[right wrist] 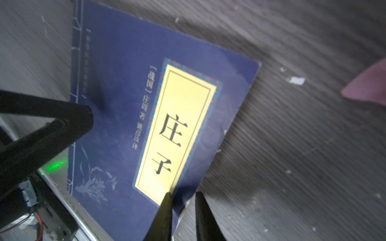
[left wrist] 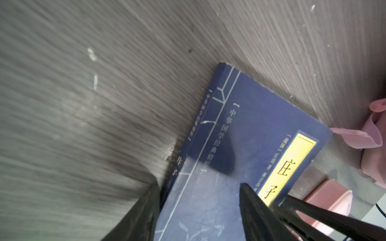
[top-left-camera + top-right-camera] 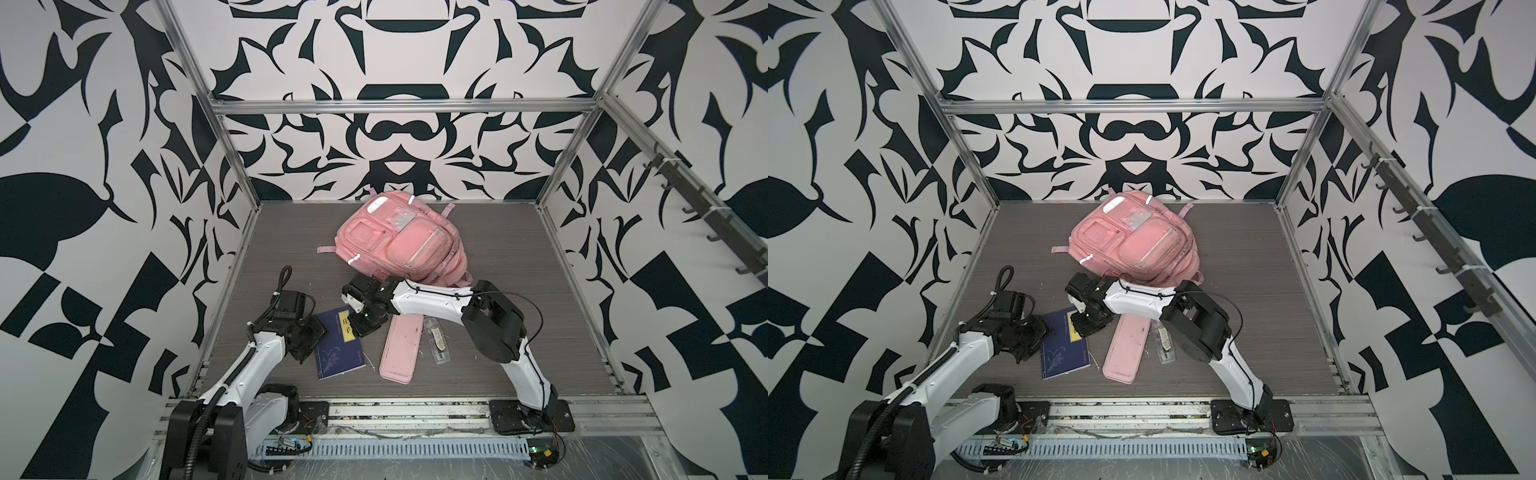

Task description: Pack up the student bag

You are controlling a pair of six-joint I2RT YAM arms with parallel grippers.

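Right gripper [image 1: 182,196]: fingers narrow, astride blue book [image 1: 117,83] fore-edge, pinch unconfirmed. Left gripper [image 2: 198,185]: wide, straddling spine. Student bag [image 3: 401,239]: 12 o'clock of book, front up. Advice: seat edge fully between fingers before lifting

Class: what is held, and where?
Cannot be told: the right hand straddles the blue book's page edge near its yellow label. The left hand is open, holding nothing.

Pink student bag [image 3: 401,239] lying front-up near rear of table [image 3: 519,257] (straps splayed out), silver strips showing.
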